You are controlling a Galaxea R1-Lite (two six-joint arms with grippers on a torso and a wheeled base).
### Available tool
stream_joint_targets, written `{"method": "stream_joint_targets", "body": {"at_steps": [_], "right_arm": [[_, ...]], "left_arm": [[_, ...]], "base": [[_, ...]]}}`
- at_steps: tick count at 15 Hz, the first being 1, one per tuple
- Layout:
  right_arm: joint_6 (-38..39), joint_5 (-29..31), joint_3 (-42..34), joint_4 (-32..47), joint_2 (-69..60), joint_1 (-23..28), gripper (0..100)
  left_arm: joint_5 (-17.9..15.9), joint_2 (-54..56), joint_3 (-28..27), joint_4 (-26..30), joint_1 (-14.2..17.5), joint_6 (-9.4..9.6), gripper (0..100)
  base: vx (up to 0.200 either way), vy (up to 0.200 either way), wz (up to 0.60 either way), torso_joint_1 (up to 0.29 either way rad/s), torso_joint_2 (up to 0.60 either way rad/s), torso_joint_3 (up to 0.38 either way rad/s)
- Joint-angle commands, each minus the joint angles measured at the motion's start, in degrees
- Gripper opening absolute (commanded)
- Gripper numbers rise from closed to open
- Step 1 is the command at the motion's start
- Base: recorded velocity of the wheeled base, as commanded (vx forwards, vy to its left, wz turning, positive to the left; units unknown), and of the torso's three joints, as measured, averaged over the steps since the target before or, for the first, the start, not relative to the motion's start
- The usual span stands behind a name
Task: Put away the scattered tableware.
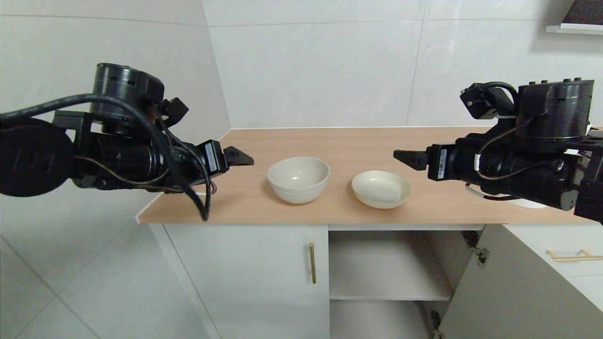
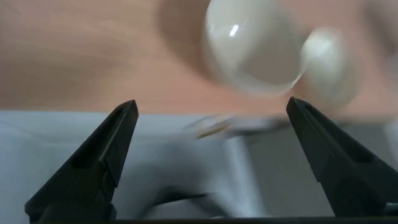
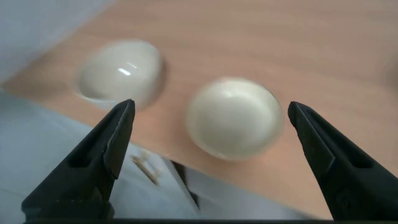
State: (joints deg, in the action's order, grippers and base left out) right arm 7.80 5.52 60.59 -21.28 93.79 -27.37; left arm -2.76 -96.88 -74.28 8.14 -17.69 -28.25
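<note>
Task not begun, by my judgement: the deep bowl (image 1: 298, 179) and the shallow bowl (image 1: 380, 189), at its 3 o'clock, both stand on the table (image 1: 348, 141). The left gripper (image 2: 211, 109) and right gripper (image 3: 211, 109) flank them, fingers spread wide, holding nothing. The open cabinet (image 1: 386, 263) lies at 6 o'clock.

The deep bowl (image 1: 298, 179) and the shallow bowl (image 1: 381, 189) sit on the bench (image 1: 358, 141) near its front edge. The deep bowl is on the left, the shallow bowl just beside it, not touching. The left gripper (image 1: 244, 160) hangs left of them, the right gripper (image 1: 403, 157) right of them. The open cupboard (image 1: 386, 263) is under the shallow bowl.
</note>
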Motion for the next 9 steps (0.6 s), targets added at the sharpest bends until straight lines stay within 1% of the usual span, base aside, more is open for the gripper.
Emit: {"method": "stream_joint_targets", "body": {"at_steps": [1, 3, 4, 5, 6, 9], "right_arm": [[2.7, 2.3, 4.6, 4.7, 2.6, 0.1, 100], [4.6, 3.8, 6.4, 7.0, 3.4, 0.2, 100], [4.6, 4.1, 6.4, 7.0, 3.6, 0.3, 100], [4.6, 4.1, 6.3, 7.0, 3.6, 0.2, 100], [4.6, 4.1, 6.3, 7.0, 3.5, 0.3, 100], [4.7, 4.2, 6.0, 7.0, 3.4, 0.3, 100]], "left_arm": [[2.7, -4.9, -3.4, 0.0, -2.1, -2.16, 100], [10.1, -10.6, -4.9, -2.2, -4.2, -2.25, 100], [13.3, -14.0, -6.1, -4.1, -4.6, -2.52, 100], [15.8, -17.5, -6.7, -6.8, -4.9, -2.69, 100], [17.4, -19.9, -6.6, -9.8, -5.3, -2.6, 100], [17.4, -20.2, -6.6, -10.6, -5.3, -2.6, 100]], "base": [[0.0, 0.0, 0.0, 0.0, 0.0, 0.0], [0.0, 0.0, 0.0, 0.0, 0.0, 0.0], [0.0, 0.0, 0.0, 0.0, 0.0, 0.0], [0.0, 0.0, 0.0, 0.0, 0.0, 0.0], [0.0, 0.0, 0.0, 0.0, 0.0, 0.0], [0.0, 0.0, 0.0, 0.0, 0.0, 0.0]]}}
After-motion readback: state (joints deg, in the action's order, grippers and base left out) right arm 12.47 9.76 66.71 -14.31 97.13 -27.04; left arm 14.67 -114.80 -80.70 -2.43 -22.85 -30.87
